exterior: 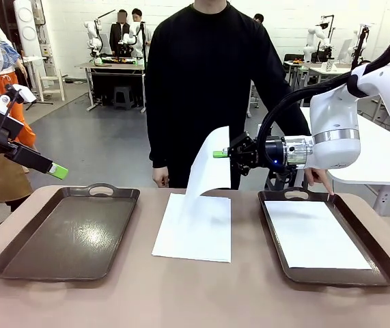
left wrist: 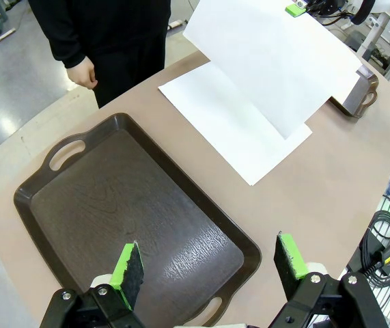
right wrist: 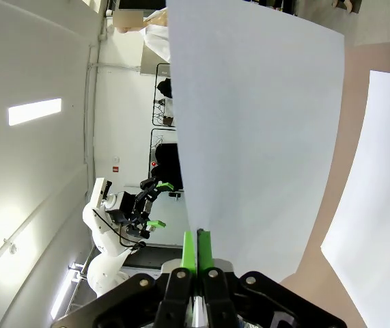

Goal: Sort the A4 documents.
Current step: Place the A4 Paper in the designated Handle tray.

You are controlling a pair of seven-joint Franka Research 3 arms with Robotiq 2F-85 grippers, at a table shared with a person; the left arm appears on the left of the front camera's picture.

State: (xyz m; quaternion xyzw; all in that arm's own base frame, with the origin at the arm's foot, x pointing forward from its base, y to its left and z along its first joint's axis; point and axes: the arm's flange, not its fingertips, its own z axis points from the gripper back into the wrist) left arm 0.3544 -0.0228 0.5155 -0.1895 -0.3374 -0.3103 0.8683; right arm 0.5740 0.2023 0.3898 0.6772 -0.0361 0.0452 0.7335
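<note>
Your right pincer (exterior: 220, 154) clenched a sheet (exterior: 207, 167) by its top edge, long axis near level; your left pincer (left wrist: 210, 263) hung released.

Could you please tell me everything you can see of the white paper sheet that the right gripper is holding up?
The thin, plain white paper sheet shows no print. The right gripper, shut, pinches it near an upper corner between green pads, holding it raised above the middle of the brown table. It hangs curved, its lower edge down by another white sheet lying flat there; whether they touch cannot be told.
</note>
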